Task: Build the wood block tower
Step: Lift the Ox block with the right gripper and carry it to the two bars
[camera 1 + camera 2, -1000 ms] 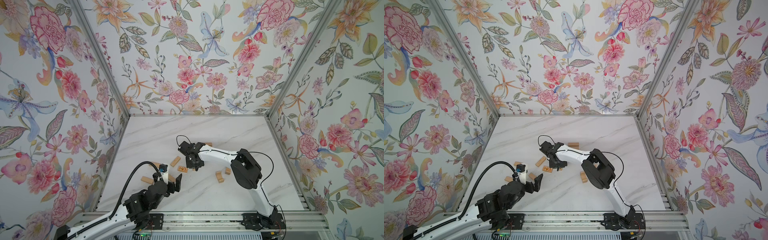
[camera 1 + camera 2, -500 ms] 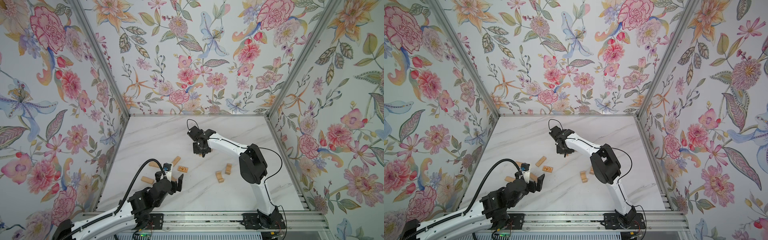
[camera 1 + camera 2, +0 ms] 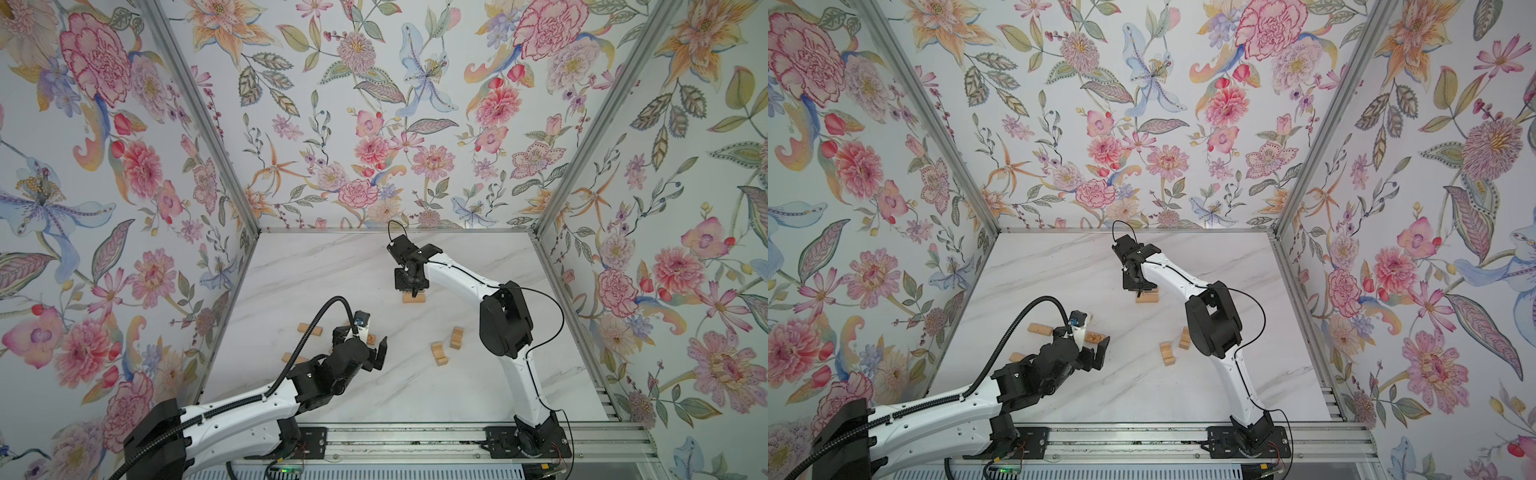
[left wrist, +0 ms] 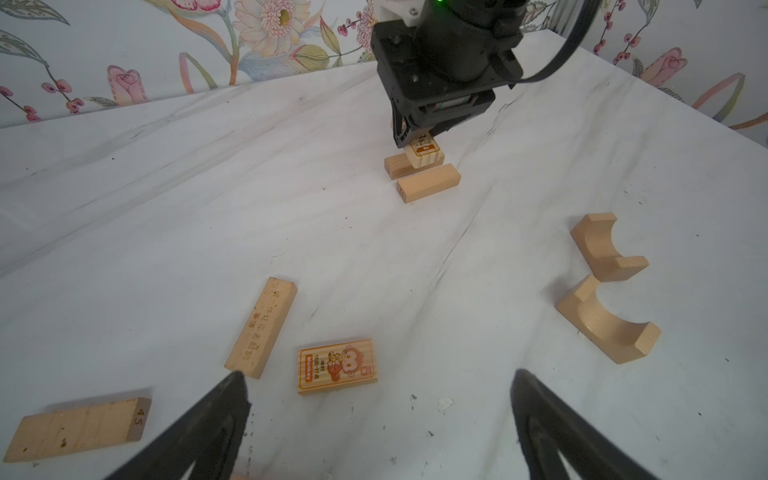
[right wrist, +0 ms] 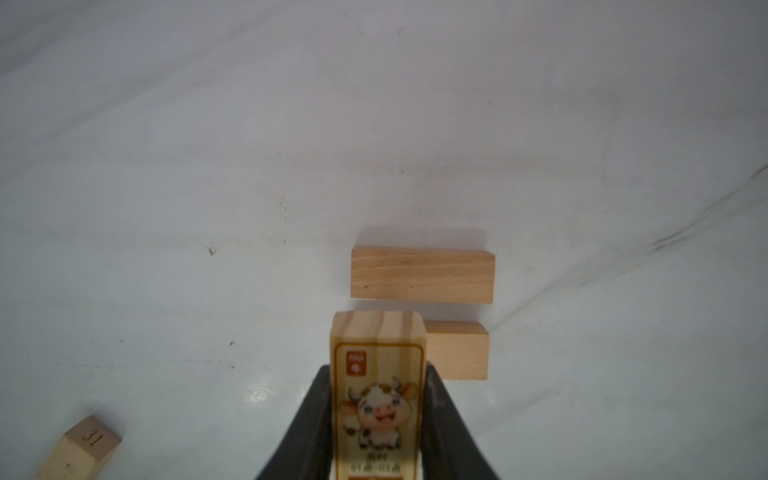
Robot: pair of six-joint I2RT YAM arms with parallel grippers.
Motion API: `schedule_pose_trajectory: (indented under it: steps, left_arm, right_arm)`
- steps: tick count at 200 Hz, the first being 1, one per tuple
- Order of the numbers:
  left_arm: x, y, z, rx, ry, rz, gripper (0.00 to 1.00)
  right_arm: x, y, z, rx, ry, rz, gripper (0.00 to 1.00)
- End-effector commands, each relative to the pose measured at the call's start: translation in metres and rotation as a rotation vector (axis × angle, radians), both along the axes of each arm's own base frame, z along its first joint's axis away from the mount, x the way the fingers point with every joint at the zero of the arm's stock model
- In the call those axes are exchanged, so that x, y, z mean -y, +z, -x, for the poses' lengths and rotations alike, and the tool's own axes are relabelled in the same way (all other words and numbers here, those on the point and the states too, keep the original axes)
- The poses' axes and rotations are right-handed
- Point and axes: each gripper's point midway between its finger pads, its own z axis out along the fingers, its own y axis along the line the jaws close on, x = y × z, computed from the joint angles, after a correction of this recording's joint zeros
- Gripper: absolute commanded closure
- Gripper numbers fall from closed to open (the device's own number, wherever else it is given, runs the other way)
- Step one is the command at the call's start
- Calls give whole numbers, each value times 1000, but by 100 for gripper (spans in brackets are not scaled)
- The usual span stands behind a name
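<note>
Right gripper first: its jaws are clamped narrow on the long sides of a cow-printed block, picture face up, one end poking out past the fingertips. That end hangs over two plain bars. The nearer bar is half hidden behind the block, and the farther bar lies just beyond, parallel, with a slim gap between them. The held block runs crosswise to both. From the left wrist view it looks low over the pair, but I cannot tell whether it touches them. Those two bars are all there is of the tower, sitting back of centre on the marble table.

Over to the left gripper: jaws spread wide, nothing between them, hovering above the table near the front left. Just ahead of its fingertips a monkey-printed block lies flat. Beside that rests a bar with engraved characters, and farther out to the side a bar stamped 45.

Two arch blocks lie close together with curves facing up, well apart from both grippers, between the arms in both top views. The engraved bar, marked 31, shows at the edge of the right wrist view.
</note>
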Motion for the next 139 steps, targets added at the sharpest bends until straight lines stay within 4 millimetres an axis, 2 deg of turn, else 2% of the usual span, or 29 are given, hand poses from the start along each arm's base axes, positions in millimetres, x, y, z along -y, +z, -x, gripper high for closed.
schedule_pose_trajectory:
  steps: [1, 139]
  left_arm:
    - [9, 18, -8, 31, -17, 33, 1]
    - [-6, 11, -11, 20, 14, 32, 1]
  right_arm:
    - [1, -6, -2, -22, 14, 12, 70]
    - [-1, -25, -8, -51, 12, 14, 69]
